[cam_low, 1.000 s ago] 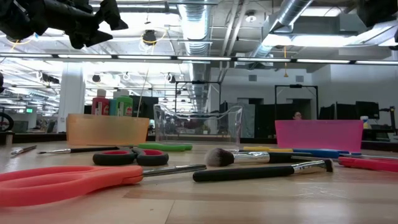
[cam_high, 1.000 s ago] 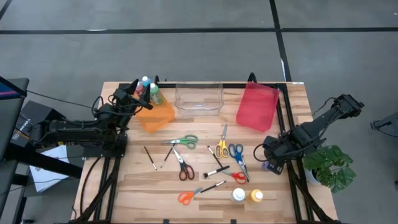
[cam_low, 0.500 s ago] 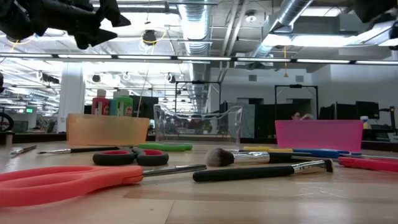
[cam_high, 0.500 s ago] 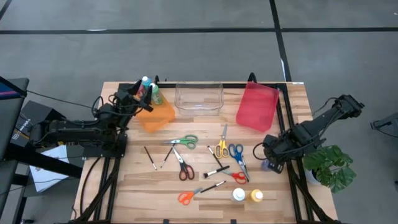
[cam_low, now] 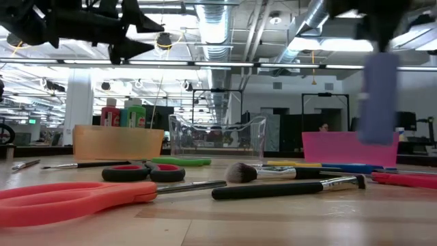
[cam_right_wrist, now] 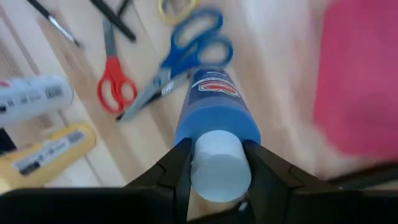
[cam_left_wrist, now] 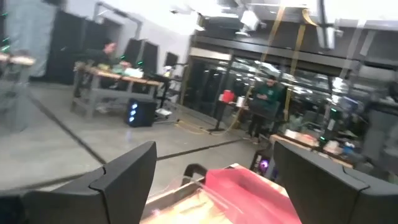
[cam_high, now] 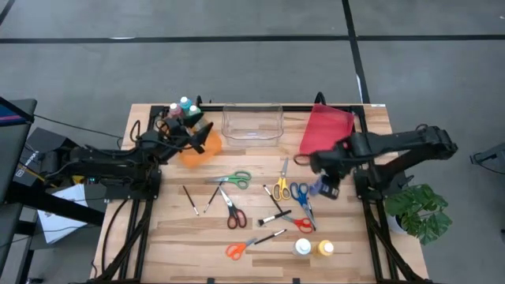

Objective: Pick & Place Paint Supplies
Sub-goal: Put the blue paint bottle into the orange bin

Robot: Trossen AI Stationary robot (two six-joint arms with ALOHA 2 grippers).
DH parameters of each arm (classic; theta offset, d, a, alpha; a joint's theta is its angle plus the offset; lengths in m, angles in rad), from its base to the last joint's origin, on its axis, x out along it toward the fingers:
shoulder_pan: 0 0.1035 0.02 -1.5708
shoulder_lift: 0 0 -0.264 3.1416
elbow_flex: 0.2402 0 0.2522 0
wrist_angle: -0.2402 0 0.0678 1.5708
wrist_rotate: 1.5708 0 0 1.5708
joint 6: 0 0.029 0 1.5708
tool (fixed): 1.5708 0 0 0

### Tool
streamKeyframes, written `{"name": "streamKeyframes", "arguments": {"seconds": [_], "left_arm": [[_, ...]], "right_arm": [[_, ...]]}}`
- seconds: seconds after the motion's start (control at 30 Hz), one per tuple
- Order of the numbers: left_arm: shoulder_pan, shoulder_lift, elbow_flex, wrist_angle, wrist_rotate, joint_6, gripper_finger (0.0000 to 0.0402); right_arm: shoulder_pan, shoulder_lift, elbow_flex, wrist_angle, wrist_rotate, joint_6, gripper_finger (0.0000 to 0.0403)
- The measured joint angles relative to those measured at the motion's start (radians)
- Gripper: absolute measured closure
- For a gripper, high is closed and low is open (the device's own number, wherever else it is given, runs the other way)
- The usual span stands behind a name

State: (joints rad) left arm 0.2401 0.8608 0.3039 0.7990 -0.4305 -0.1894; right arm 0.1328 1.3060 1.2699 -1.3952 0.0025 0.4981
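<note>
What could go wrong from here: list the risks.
1. The right end effector grips the blue paint bottle only at its white cap; it might slip or swing loose.
2. It hangs over the blue-handled scissors, beside the red plastic bin; a drop could scatter supplies.

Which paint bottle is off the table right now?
The blue bottle, clamped in the right hand above the table; the white and yellow ones stand on it.
</note>
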Motion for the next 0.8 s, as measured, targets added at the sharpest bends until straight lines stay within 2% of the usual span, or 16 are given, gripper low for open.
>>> {"name": "streamKeyframes", "arguments": {"seconds": [0.1,0.3,0.4,0.6,0.8], "left_arm": [[0.000,-0.001,0.035,-0.060,0.066,0.032,0.0080],[-0.009,0.023,0.128,-0.283,0.219,0.061,0.0080],[-0.032,0.069,0.163,-0.308,0.290,0.111,0.0080],[-0.078,0.231,0.219,-0.311,0.365,0.160,0.0080],[-0.103,0.430,0.329,-0.304,0.434,0.261,0.0080]], "right_arm": [[-0.067,0.087,0.118,0.002,0.019,-0.137,0.0288],[-0.173,0.276,0.362,0.005,0.051,-0.373,0.0288],[-0.205,0.364,0.473,0.005,0.051,-0.467,0.0288],[-0.229,0.513,0.673,0.002,0.049,-0.586,0.0288],[-0.226,0.619,0.804,-0.017,0.026,-0.649,0.0288]]}}
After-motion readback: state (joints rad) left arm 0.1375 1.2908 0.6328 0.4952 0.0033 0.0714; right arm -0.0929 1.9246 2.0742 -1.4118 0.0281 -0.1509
